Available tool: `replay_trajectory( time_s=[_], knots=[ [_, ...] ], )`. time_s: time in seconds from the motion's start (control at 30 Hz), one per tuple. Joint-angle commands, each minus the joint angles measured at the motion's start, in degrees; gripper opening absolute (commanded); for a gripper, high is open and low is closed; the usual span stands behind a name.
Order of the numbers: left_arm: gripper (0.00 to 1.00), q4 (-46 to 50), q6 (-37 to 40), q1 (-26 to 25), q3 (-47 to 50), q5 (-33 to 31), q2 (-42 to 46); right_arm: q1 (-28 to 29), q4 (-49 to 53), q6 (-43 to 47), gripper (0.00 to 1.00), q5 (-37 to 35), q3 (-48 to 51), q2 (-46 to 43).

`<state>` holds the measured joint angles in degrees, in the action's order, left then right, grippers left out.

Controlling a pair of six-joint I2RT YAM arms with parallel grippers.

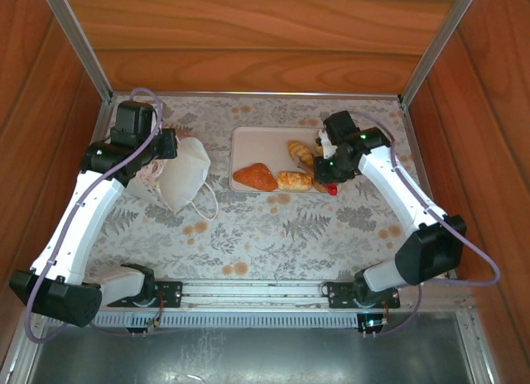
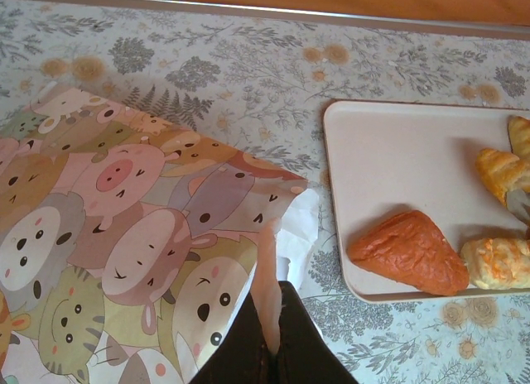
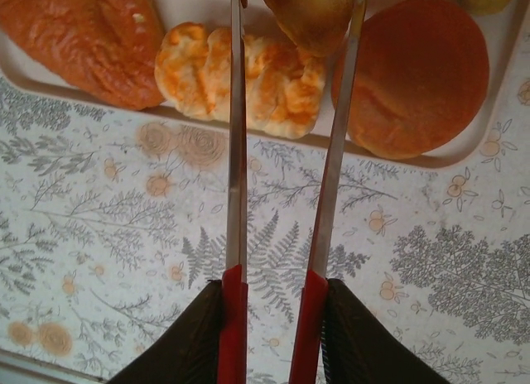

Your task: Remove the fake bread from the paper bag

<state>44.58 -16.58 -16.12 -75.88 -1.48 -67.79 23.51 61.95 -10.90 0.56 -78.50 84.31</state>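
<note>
The paper bag (image 1: 184, 179) lies on its side at the left, white on top, its cartoon-animal face (image 2: 124, 235) towards the wrist camera. My left gripper (image 1: 166, 144) (image 2: 277, 293) is shut on a fold of its edge. My right gripper (image 1: 330, 181) (image 3: 273, 289) is shut on red-handled metal tongs (image 3: 236, 152), which pinch a golden roll (image 3: 310, 12) above the tray. On the beige tray (image 1: 248, 144) lie fake bread pieces: an orange triangular one (image 1: 255, 177) (image 2: 410, 252), a striped loaf (image 1: 294, 181) (image 3: 240, 78), a croissant (image 1: 300, 151) and a round bun (image 3: 414, 69).
The tray (image 2: 397, 144) sits at the middle back of the floral tablecloth (image 1: 248, 227). Wooden walls (image 1: 248, 36) and metal posts close in the back and both sides. Open cloth lies between the tray and the arm bases.
</note>
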Motion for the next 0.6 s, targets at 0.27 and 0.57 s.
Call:
replay_trajectory(
  time_s=[0.27, 0.57],
  knots=[
    [0.0, -1.25, -0.64, 0.49, 0.47, -0.1, 0.12, -1.0, -6.46, 1.64, 0.33, -1.98, -1.56, 3.14],
    [0.0, -1.51, -0.66, 0.48, 0.56, 0.27, -0.36, -1.09, -6.1, 2.46, 0.42, -4.66, -2.85, 5.35]
  ],
)
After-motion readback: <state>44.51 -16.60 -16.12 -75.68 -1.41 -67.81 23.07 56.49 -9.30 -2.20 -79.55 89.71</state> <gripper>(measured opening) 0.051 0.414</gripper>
